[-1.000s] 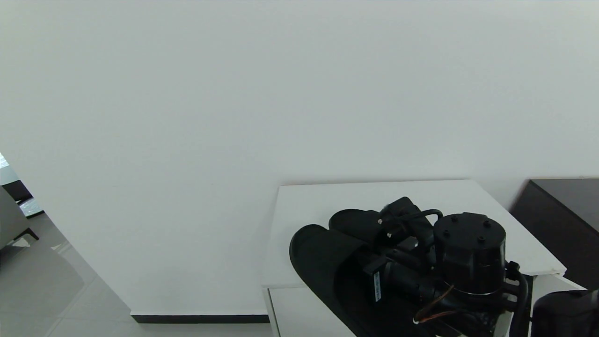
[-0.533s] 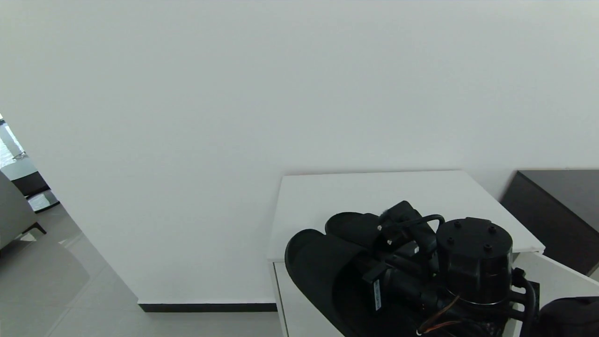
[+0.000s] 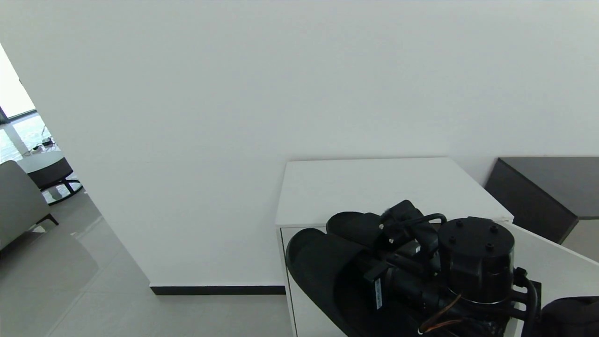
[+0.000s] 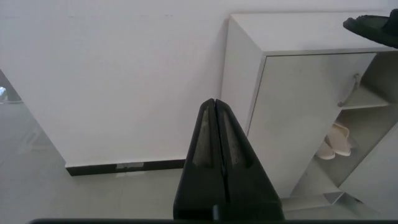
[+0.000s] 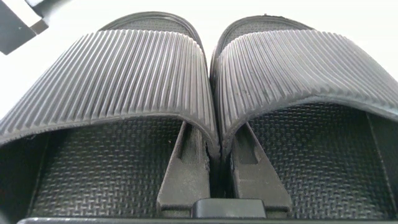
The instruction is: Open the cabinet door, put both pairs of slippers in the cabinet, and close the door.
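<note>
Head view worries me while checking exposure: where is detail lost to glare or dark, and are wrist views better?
Head view: window glares white; black slippers merge darkly with the right arm. Right wrist view: their ridges evenly lit. Left wrist view: pale slippers visible on shaded shelf.

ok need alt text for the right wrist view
The right gripper pinches a pair of black slippers together by their inner edges, one finger inside each. Ribbed straps arch over textured footbeds.
</note>
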Controlling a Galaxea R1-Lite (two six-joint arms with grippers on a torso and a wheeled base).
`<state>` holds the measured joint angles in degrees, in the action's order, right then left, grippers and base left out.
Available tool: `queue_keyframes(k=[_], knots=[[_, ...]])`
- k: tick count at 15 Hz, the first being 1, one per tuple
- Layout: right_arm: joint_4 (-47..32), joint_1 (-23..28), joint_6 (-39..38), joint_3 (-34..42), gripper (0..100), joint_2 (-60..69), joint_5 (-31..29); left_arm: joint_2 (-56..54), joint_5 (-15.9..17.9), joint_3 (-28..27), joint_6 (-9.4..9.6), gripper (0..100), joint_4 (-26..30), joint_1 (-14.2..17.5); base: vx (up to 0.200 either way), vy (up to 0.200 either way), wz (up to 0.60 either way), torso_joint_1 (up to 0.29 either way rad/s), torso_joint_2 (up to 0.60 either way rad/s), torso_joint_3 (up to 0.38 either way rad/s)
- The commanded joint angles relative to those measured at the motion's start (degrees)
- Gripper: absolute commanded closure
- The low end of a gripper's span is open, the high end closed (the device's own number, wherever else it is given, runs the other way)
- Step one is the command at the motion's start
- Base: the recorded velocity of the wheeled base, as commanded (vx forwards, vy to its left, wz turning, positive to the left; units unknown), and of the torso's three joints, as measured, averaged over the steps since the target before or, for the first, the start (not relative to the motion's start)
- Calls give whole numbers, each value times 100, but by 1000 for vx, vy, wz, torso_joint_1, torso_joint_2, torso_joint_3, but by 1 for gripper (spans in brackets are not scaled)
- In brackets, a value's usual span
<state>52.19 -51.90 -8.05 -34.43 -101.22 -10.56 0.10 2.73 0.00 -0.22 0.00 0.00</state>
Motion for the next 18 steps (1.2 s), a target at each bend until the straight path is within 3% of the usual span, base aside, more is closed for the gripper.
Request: queue_keyframes(k=[1, 3, 18], knots=[[2, 4, -13, 6, 100, -3, 1, -1, -1, 0, -4, 100, 0, 0, 0, 0, 0, 0, 0, 0], [2, 4, -13, 6, 100, -3, 1, -1, -9, 0, 4, 100, 0, 0, 0, 0, 0, 0, 0, 0], [854, 48, 14, 498, 100, -126, 361, -1, -9, 0, 4, 100, 0, 0, 0, -200, 0, 4, 2, 2]])
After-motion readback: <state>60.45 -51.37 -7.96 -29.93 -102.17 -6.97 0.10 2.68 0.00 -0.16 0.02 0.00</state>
